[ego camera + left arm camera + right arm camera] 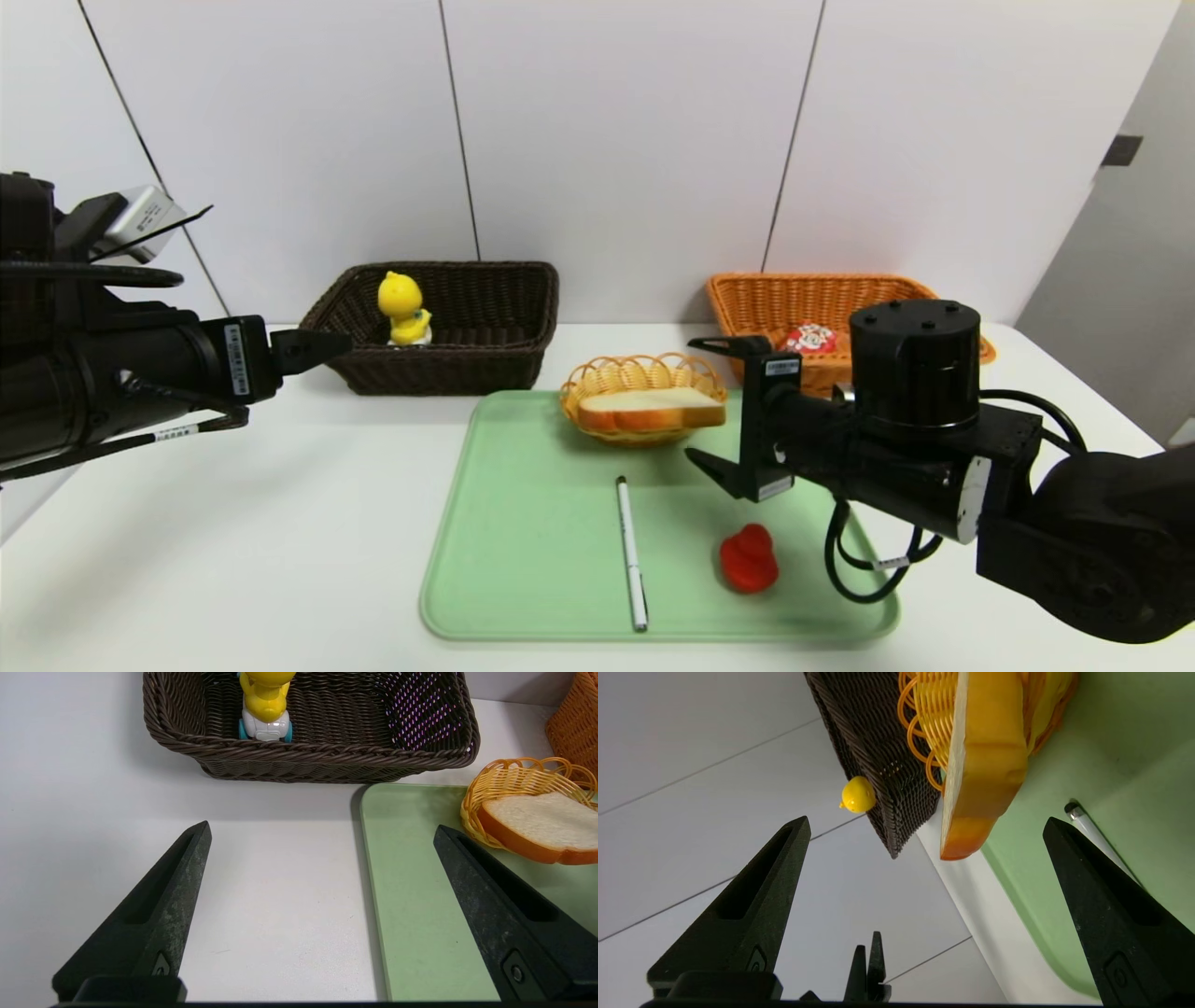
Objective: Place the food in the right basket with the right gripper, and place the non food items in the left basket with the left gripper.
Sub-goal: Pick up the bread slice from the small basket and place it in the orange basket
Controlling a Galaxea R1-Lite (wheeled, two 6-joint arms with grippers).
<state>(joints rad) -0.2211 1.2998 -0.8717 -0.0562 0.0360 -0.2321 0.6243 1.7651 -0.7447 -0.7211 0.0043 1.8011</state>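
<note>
The bread slice [651, 411] in the small yellow basket [571, 409] looks light and squashy, so the right gripper [702, 401], spread wide beside it, should pinch its crusted edge gently.

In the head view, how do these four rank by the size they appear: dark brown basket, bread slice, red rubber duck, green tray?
1. Green tray
2. Dark brown basket
3. Bread slice
4. Red rubber duck

Small labels on both grippers — print too tiny to read.
</note>
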